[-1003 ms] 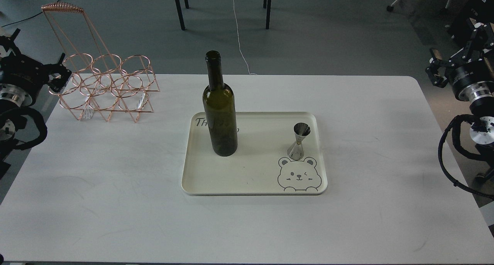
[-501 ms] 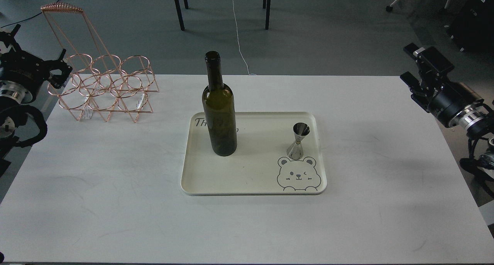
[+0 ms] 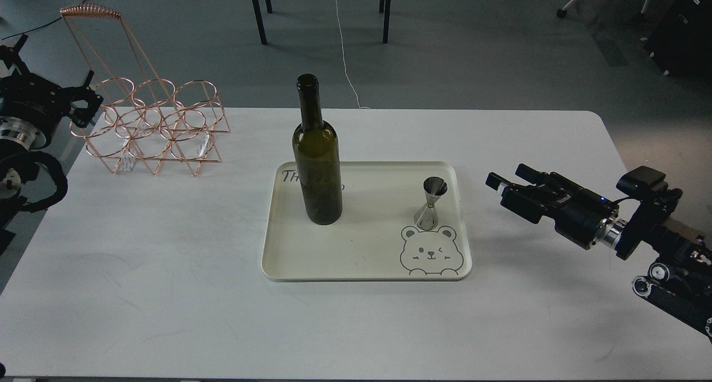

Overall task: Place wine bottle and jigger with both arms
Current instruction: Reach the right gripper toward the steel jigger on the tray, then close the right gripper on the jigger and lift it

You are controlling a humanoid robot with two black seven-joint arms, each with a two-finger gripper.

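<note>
The wine bottle [image 3: 317, 170], tall, dark olive-green and without a label, stands upright on the left part of a cream tray [image 3: 361, 259]. The jigger [image 3: 431, 204], a small silver hourglass shape, stands upright on the tray's right part, just above a bear drawing. My right gripper [image 3: 503, 177] is low over the table, right of the tray, and points left at the jigger. Its two fingers are apart and empty. My left gripper [image 3: 83, 101] is at the far left beside the wire rack, dark and small, well away from the bottle.
A copper wire bottle rack [image 3: 153, 126] with a tall handle stands at the back left of the white table [image 3: 167, 293]. Chair legs and cables are on the floor behind the table.
My right arm has swung down from the far right edge and reached left over the table toward the tray. The left arm has barely moved. The bottle and the jigger have not moved.
</note>
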